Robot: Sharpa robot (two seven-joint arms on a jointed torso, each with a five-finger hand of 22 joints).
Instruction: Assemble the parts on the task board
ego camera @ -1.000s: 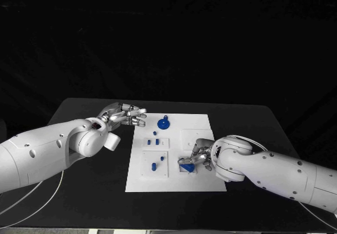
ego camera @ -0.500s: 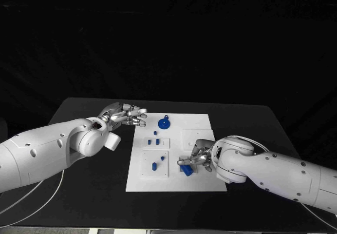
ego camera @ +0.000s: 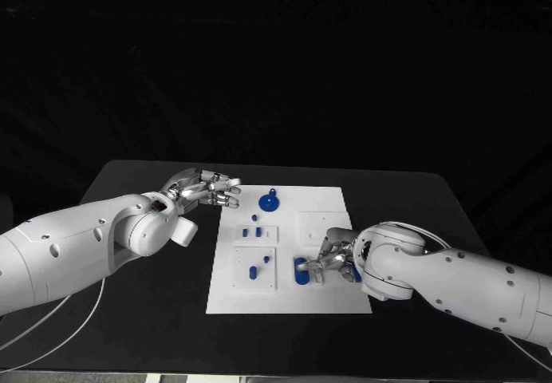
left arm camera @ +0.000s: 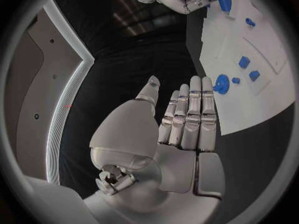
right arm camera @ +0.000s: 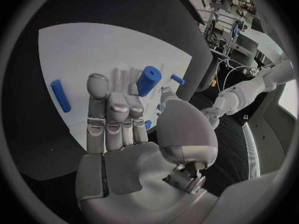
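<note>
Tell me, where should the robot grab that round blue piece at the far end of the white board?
Probably by the small stalk that seems to stick up from the round blue piece, pinched from above. The disc looks flat on the white board, leaving little edge to get under. The left hand is close by and holds nothing.

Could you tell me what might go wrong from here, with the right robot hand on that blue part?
1. The right robot hand seems to hold the blue cylinder by the fingertips only; it could slip or tilt.
2. That hand hides much of the board near it in the head view, so alignment may be hard to judge.
3. The small peg stands close by and could be knocked.
</note>
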